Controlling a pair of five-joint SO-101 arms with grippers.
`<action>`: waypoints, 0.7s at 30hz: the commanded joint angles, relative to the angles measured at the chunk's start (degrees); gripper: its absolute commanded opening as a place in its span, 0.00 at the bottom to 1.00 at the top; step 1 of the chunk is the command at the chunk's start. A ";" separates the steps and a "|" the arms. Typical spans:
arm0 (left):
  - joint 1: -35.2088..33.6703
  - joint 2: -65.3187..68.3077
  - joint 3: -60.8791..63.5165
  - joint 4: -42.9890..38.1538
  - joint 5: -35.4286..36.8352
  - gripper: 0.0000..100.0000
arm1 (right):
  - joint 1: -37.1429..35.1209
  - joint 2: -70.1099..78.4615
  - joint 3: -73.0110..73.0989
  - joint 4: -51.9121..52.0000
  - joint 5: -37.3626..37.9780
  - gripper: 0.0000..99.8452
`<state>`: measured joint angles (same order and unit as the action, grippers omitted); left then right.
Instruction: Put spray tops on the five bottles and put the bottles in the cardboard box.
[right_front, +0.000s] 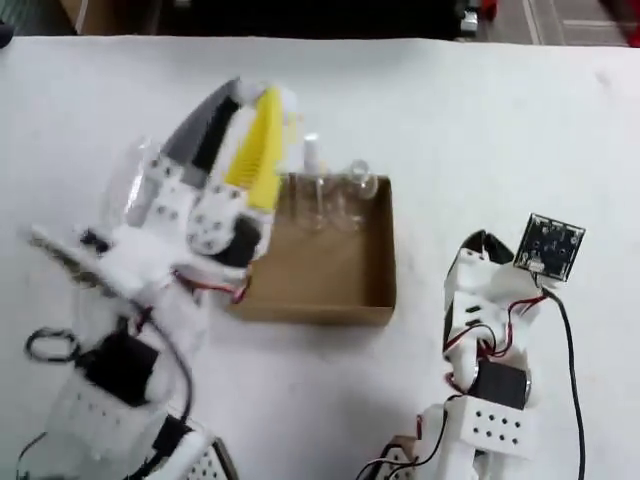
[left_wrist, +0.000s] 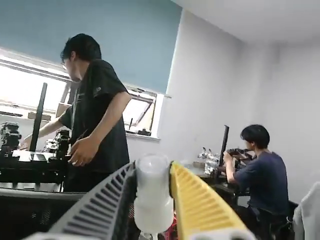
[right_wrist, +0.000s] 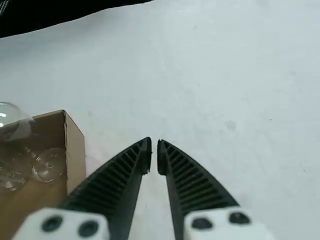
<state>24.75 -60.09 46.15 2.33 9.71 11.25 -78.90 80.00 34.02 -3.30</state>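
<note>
The left gripper (left_wrist: 152, 166) has one grey ribbed finger (left_wrist: 102, 205) and one yellow ribbed finger (left_wrist: 200, 205). The two fingers are squeezed tight on a small white plastic spray top (left_wrist: 152, 200). The spray top sits right between the finger ends and pokes up a little past them. From the high view, this gripper (right_front: 255, 95) is held up over the white table (right_front: 480, 120), just beside the far left corner of the brown cardboard box (right_front: 385, 255).

The cardboard box is open on top and sits in the middle of the table, between the two arms. Some clear see-through bottles (right_front: 335, 195) are bunched at the far end of the box. One of them has a white top (right_front: 312, 152) on it. How many bottles are in there is hard to tell. The near part of the box floor is bare.

The right gripper (right_wrist: 154, 150) has two black ribbed fingers (right_wrist: 125, 175). Their ends are together, with just a thin crack between them, and they hold nothing. This gripper hangs over bare table, near the side wall of the box (right_wrist: 75, 142). The clear bottles (right_wrist: 45, 165) show inside that corner.
</note>
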 joint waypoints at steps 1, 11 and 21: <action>3.91 13.58 -9.05 -2.20 -2.02 0.02 | -0.40 -0.48 0.00 -1.63 0.79 0.02; 1.63 30.20 -14.42 -5.45 -2.46 0.02 | -3.12 -0.04 2.64 -6.11 0.97 0.02; 0.66 33.89 -14.86 -12.57 -6.07 0.02 | -4.70 -0.04 3.08 -6.73 5.19 0.02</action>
<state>25.54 -26.86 35.34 -8.04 7.16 6.77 -78.81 83.60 28.48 1.10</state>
